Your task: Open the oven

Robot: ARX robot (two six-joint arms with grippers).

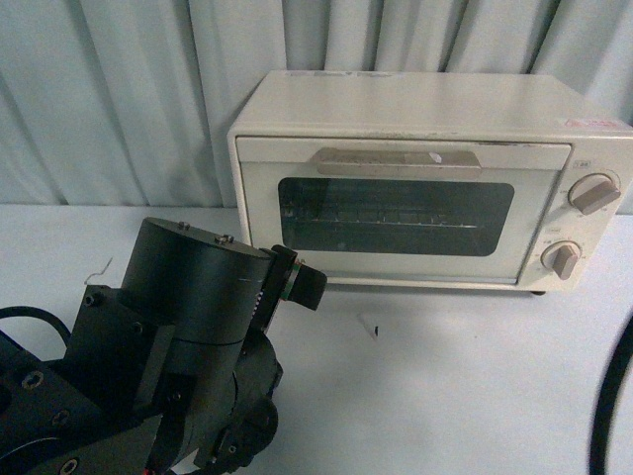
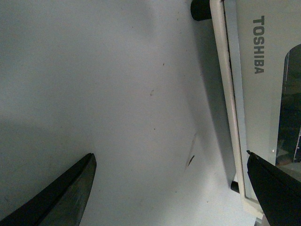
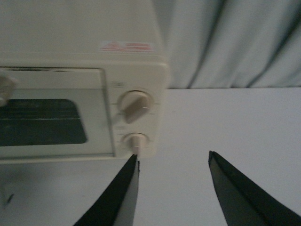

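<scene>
Left arm (image 1: 148, 346): dark grey to black metal, in front of the oven (image 1: 425, 178), at its windowed end.
Cylindrical housing (image 1: 203, 287): two small screws on the flat top.
Bracket (image 1: 109, 336): blocky, with recessed screw heads.
Plug (image 1: 302, 280): black, stubby, on the side nearest the oven.
Cable (image 1: 25, 319): black, on the side away from the oven.
Second cable (image 1: 613, 396): black, in front of the oven's knob end.
Left gripper (image 2: 170, 153) and right gripper (image 3: 173, 153): matt black fingers (image 2: 66, 197) tapering to points.

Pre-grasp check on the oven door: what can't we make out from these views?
- Oven interior: front view, dark window glass shows little beyond a faint rack.
- Knob markings: front and right wrist views, too small and blurred.
- Door handle: right wrist view, mostly cut off by the picture edge.
- Left gripper: front view, hidden behind its own arm.
</scene>
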